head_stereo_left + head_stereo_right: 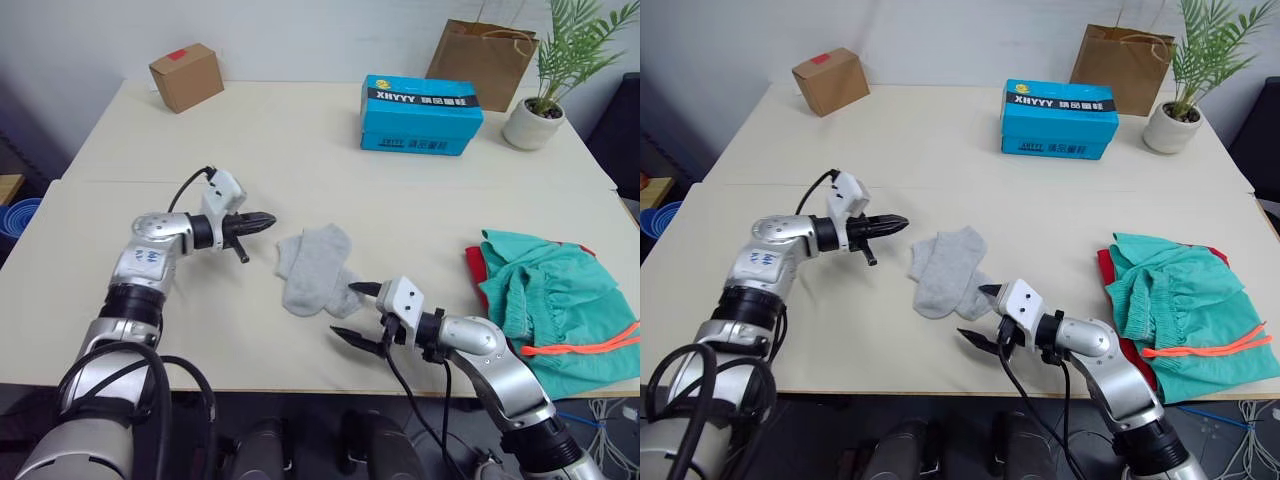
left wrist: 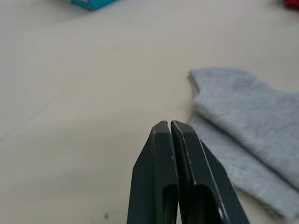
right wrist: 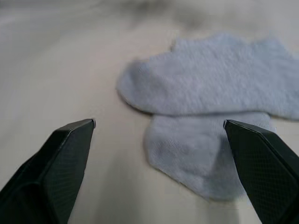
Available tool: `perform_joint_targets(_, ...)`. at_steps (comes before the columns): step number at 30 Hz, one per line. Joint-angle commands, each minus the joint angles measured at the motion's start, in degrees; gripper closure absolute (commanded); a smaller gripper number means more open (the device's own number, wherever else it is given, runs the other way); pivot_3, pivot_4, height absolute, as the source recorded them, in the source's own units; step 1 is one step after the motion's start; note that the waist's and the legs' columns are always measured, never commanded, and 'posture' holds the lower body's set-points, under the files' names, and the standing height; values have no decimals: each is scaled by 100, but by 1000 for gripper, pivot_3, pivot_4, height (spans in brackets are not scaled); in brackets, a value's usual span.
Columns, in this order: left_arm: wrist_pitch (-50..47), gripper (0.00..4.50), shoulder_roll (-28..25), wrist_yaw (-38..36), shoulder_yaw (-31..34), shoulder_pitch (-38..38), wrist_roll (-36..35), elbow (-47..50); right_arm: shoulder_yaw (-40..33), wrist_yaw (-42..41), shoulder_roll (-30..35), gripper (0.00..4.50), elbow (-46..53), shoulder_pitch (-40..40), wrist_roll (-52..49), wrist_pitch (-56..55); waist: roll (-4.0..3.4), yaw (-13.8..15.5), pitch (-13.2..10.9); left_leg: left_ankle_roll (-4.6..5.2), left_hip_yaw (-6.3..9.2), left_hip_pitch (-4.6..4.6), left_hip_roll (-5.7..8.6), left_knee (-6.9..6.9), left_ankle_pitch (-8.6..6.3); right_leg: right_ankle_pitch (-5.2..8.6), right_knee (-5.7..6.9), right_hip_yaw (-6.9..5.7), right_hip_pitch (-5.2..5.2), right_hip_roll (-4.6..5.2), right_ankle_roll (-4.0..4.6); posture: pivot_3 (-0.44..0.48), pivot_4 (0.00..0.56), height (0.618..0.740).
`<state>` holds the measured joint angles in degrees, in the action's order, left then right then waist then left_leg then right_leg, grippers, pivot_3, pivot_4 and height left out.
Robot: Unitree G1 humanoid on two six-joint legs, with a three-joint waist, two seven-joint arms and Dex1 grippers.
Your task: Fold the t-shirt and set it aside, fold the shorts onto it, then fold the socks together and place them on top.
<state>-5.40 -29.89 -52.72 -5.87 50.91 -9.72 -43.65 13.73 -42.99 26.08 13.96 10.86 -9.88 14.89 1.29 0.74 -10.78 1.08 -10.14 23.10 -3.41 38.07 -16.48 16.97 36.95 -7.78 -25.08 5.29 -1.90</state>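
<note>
Two light grey socks (image 1: 315,268) lie overlapping, one across the other, in the middle of the near table. My left gripper (image 1: 268,222) is shut and empty, just left of the socks' upper edge (image 2: 243,107). My right gripper (image 1: 350,312) stands open at the socks' near right end, its fingertips (image 3: 88,125) spread wide before the sock toes (image 3: 205,158). At the right edge of the table the teal shorts (image 1: 560,300) with an orange drawstring lie on top of the red t-shirt (image 1: 473,262), of which just a strip shows.
A blue box (image 1: 420,115), a brown cardboard box (image 1: 187,76), a paper bag (image 1: 483,60) and a potted plant (image 1: 540,110) stand along the far table. Bare tabletop (image 1: 330,190) lies between them and the socks.
</note>
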Motion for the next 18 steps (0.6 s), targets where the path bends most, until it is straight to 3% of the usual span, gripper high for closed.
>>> perform_joint_targets(1, 538, 4457, 92, -220, 49, 386, 194, -729, -14, 141, -23, 0, 152, 56, 137, -5, 6, -55, -2, 1, -3, 19, 0, 4, 1, -2, 9, 1, -18, -3, -4, 0, 150, 740)
perform_joint_targets(11, 793, 4457, 245, -689, -24, 643, 619, -1555, 55, 143, 2, 0, 352, -134, 208, 147, 14, -127, -6, -26, -6, 6, -24, 13, 21, -6, 18, 29, -24, -62, 2, 0, 150, 740)
perform_joint_targets(14, 589, 4500, 219, -787, -42, 602, 711, -1583, 72, 202, -73, 624, 288, -39, 242, 130, 17, -129, -7, -36, 0, 3, -29, 13, 27, -6, 35, 31, -28, -60, 12, 0, 150, 740)
perform_joint_targets(18, 442, 4500, 139, -1002, -27, 433, 721, -1409, 59, 161, -42, 2073, 198, 18, 229, 102, 18, -140, -6, -42, -1, 0, -29, 14, 30, -2, 47, 31, -31, -61, 18, 0, 150, 740)
